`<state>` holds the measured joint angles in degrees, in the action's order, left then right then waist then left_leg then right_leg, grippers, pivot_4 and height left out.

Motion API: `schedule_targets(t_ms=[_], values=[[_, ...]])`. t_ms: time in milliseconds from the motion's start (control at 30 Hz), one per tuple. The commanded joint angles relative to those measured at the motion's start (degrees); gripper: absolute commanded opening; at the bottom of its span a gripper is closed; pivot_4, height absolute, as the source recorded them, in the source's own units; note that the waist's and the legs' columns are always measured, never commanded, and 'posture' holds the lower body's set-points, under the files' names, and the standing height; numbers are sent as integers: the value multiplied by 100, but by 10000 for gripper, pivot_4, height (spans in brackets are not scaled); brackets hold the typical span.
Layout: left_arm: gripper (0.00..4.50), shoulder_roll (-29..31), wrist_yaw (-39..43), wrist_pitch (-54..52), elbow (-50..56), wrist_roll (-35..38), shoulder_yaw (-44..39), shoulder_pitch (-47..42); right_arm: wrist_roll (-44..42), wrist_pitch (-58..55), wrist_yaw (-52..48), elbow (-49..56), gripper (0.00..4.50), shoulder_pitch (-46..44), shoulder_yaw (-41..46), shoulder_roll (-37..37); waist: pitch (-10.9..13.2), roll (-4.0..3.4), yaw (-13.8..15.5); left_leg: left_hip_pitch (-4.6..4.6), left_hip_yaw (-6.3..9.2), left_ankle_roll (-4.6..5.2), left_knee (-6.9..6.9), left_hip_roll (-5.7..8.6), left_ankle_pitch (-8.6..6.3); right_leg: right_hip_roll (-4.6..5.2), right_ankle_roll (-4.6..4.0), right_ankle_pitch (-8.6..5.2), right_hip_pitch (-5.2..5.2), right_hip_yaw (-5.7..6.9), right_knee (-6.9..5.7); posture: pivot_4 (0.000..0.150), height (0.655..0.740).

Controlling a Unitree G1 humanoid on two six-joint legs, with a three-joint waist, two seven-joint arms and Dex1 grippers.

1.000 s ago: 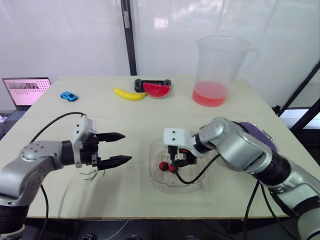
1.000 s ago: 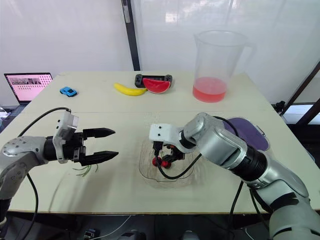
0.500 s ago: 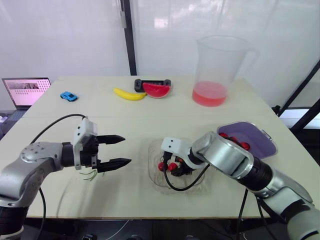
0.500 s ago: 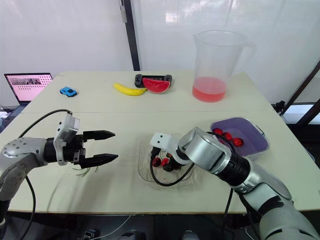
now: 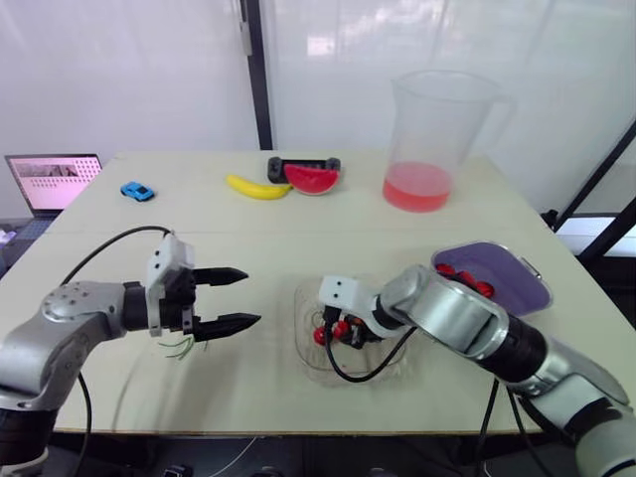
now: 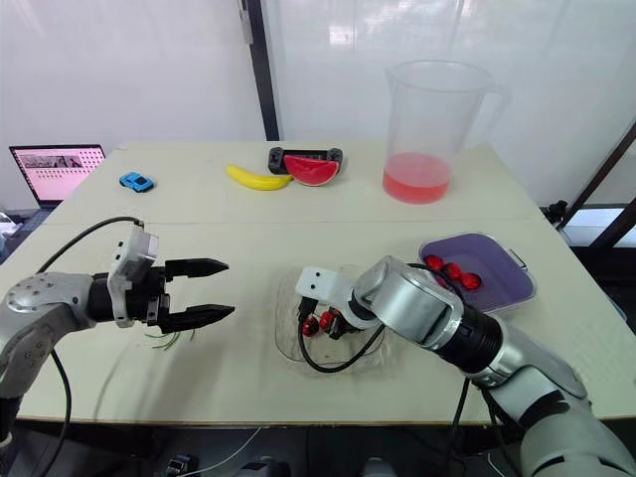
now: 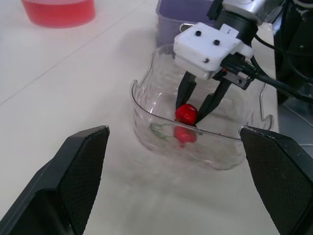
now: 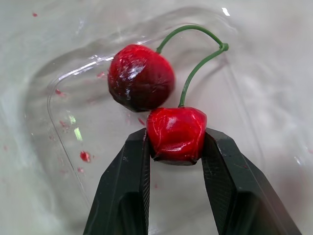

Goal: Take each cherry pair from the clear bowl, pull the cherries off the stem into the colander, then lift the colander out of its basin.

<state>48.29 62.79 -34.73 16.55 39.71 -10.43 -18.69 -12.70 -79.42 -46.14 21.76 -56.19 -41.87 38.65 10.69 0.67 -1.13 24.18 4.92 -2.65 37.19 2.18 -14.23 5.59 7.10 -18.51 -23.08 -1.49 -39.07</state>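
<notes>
The clear bowl sits at the table's middle front. Inside it lies a cherry pair on a green stem. My right gripper reaches down into the bowl and is shut on one cherry. The other cherry lies free just beyond the fingers, joined by the stem. The purple colander stands to the right of the bowl with a few red cherries in it. My left gripper hovers open to the left of the bowl, nothing between its fingers. Loose green stems lie on the table under it.
A big clear pitcher with red liquid stands at the back right. A banana, a watermelon slice and a blue toy car lie along the back. A laptop sits off the far left edge.
My right arm has dropped lower and pulled back, uncovering the purple colander; its gripper stays down in the bowl at the cherry pair. The left gripper has hardly moved.
</notes>
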Motion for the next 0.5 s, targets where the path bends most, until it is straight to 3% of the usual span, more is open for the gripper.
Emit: schedule_targets(t_ms=[33, 200, 400, 500], values=[[45000, -80, -198, -136, -50, 396, -366, -314, -269, 198, -359, 536, 14933, -282, 396, 373, 0, 0, -6, 2, 1, 0, 1, 0, 0, 0, 0, 0, -1, 0, 0, 1500, 7400], [45000, -450, -707, -540, -171, 1065, -656, -767, -587, 1290, -874, 919, 14933, -166, 1439, 891, -1, 2, -7, 7, 2, 1, 2, 0, 0, -1, 0, 0, -3, 2, 0, 1500, 7400], [45000, -811, -1167, -821, -284, 1591, -741, -1321, -875, 2070, -158, 708, 14933, 521, 3337, 206, -4, 9, -1, 7, 0, 0, 6, 0, 0, -2, 1, 0, -1, 2, -2, 1500, 7400], [45000, -886, -1266, -957, -372, 1714, -653, -1600, -764, 2583, 169, 912, 14933, 1104, 3721, 61, -5, 10, 15, 7, 3, -1, 7, 0, 1, -1, 1, 1, 1, 2, -2, 1500, 7400]])
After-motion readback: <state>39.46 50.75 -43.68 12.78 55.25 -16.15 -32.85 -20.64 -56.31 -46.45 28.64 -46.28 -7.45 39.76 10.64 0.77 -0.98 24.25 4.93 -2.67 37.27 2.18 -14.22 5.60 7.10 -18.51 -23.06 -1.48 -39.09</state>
